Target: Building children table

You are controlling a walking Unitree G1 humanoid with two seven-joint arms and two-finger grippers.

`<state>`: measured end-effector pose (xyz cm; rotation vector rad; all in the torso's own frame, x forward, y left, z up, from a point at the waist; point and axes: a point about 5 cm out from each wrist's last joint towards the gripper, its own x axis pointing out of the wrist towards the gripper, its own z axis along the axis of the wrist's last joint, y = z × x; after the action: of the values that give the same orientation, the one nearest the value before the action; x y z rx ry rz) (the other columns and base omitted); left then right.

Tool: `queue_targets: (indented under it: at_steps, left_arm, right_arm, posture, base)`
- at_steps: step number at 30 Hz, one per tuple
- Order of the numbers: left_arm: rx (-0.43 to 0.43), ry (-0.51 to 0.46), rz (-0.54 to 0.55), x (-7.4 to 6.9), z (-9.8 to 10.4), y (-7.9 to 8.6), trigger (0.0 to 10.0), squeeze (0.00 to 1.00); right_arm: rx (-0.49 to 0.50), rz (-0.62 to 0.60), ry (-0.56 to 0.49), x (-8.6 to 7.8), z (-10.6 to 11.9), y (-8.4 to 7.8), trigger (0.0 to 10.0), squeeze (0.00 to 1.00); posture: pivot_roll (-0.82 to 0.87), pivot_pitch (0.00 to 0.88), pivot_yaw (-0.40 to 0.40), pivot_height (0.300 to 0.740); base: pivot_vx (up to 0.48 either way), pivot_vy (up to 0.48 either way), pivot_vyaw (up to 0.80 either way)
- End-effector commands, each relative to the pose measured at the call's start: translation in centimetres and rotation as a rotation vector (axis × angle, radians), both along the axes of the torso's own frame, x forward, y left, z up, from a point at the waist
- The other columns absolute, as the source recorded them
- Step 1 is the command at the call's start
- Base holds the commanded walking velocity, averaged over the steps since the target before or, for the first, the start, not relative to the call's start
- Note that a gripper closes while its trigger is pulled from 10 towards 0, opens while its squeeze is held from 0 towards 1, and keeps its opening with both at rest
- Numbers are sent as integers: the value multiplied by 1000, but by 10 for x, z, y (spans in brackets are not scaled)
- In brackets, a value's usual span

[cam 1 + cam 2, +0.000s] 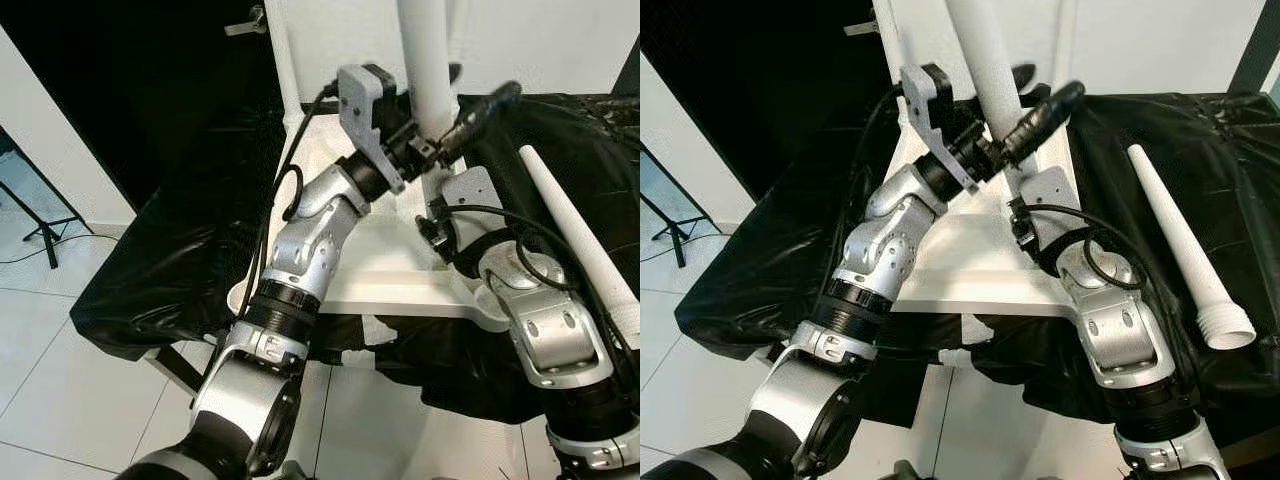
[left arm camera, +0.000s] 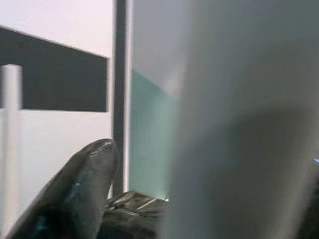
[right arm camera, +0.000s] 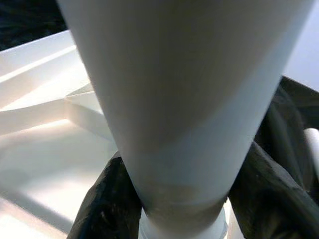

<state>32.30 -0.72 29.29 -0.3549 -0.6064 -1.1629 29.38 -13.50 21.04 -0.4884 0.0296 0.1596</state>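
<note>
Upright table leg (image 1: 985, 60): left gripper (image 1: 1025, 125) open around mid-shaft, right gripper (image 3: 184, 199) clamped at base. Stiff, light, smooth plastic; likely slippery, so grasp low.

The setting appeared to be an indoor room used as a staged work area rather than a lived-in home: pale glossy floor tiles (image 1: 60, 400), plain white walls (image 1: 1160, 40), and a surface draped in crinkled black plastic sheeting (image 1: 170, 260). A black tripod stand (image 1: 40, 225) stood on the floor to one side, and a metal door handle (image 1: 248, 22) showed at the back.
</note>
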Motion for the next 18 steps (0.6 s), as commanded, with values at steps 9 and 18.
queue_targets:
  at_steps: [9, 18]
  left_arm:
    - [3, -16, -80, -6, -3, -1, 10000, 0]
    - [85, -84, -256, -22, -24, 9, 10000, 0]
  right_arm:
    - [95, -135, -26, -1, -5, -3, 0, 0]
    - [119, -204, -52, 5, 5, -22, 0, 0]
  posture:
    - [-201, 0, 101, 740]
    - [-200, 0, 97, 740]
  base:
    - [0, 0, 0]
    - [0, 0, 0]
